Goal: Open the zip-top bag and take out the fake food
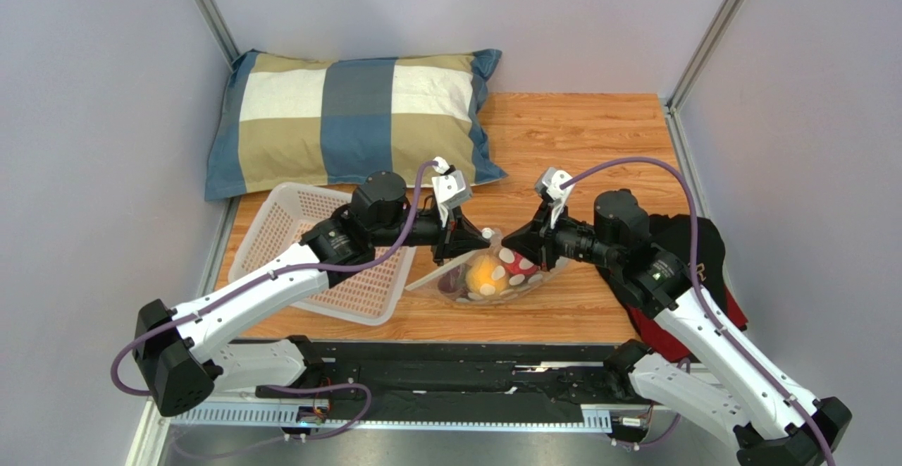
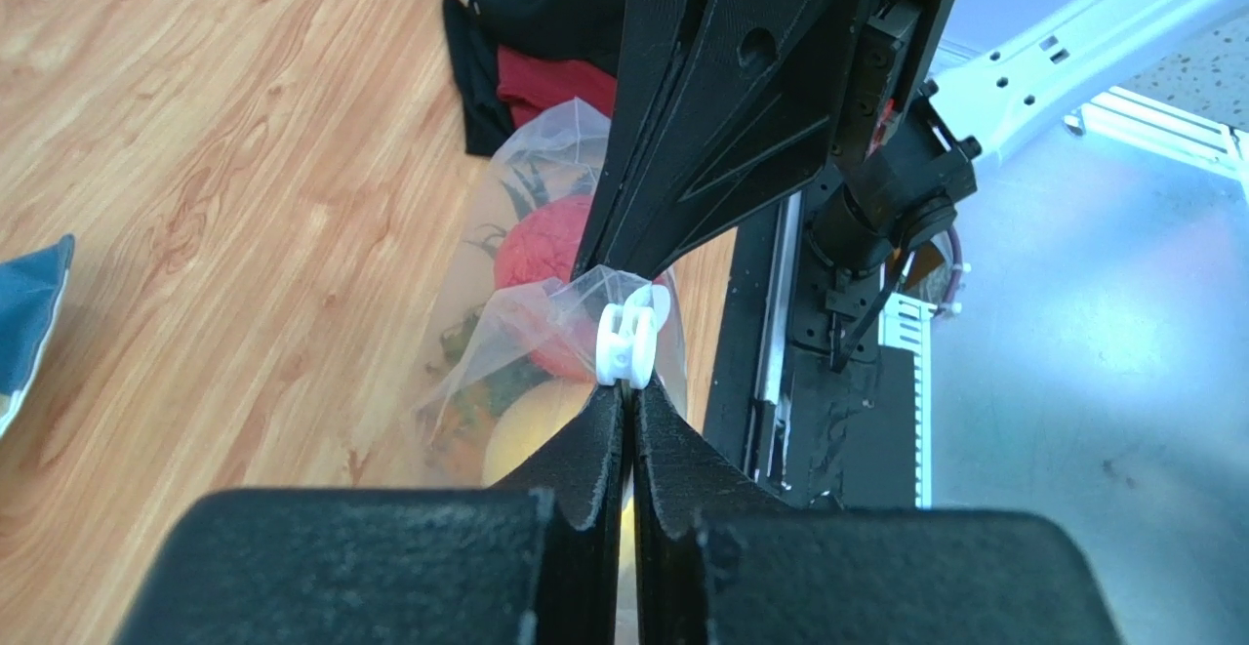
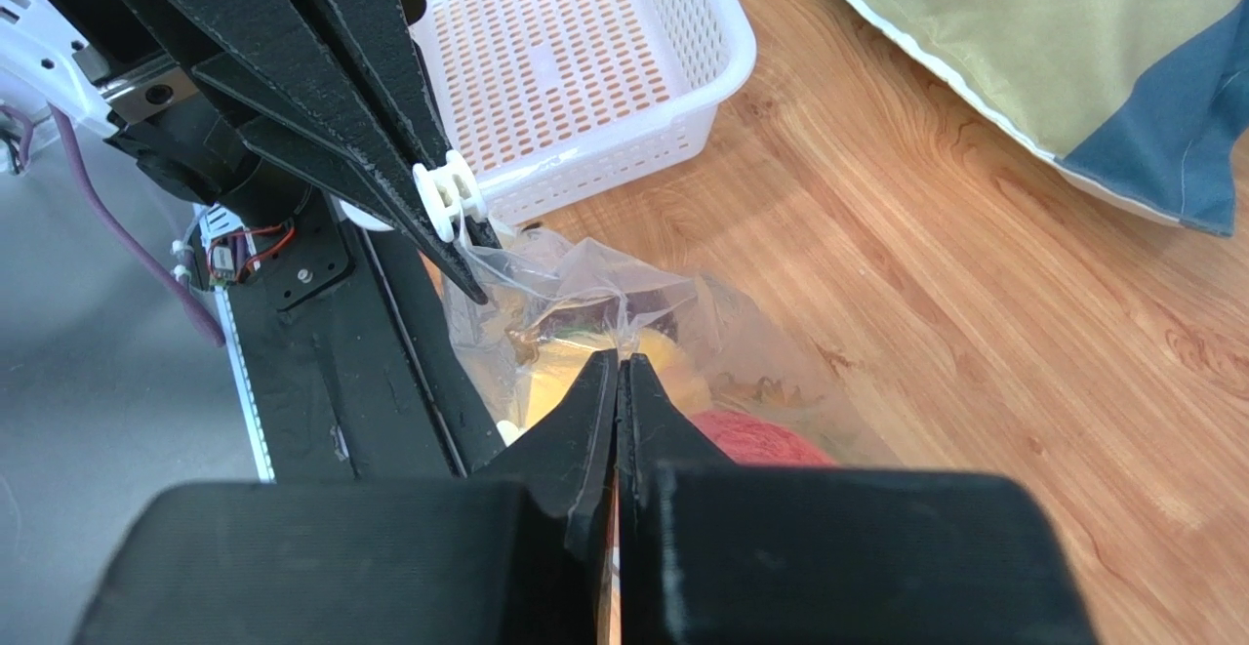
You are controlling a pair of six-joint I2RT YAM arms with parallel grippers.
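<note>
The clear zip-top bag (image 1: 482, 278) is held up between both grippers near the table's front edge. Fake food shows through it: a yellow-orange fruit (image 1: 485, 271), a red berry (image 2: 540, 257) and green leaves. My left gripper (image 2: 629, 386) is shut on the bag's white zip slider (image 2: 628, 341). In the top view it (image 1: 467, 242) is at the bag's upper left. My right gripper (image 3: 619, 361) is shut on the bag's top plastic edge (image 3: 587, 287), and in the top view it (image 1: 512, 255) is at the bag's upper right. The slider also shows in the right wrist view (image 3: 447, 191).
A white perforated basket (image 1: 277, 235) stands left of the bag. A checked pillow (image 1: 355, 117) lies at the back left. A black and red cloth (image 1: 688, 265) lies under the right arm. The black rail (image 1: 455, 366) runs along the near edge.
</note>
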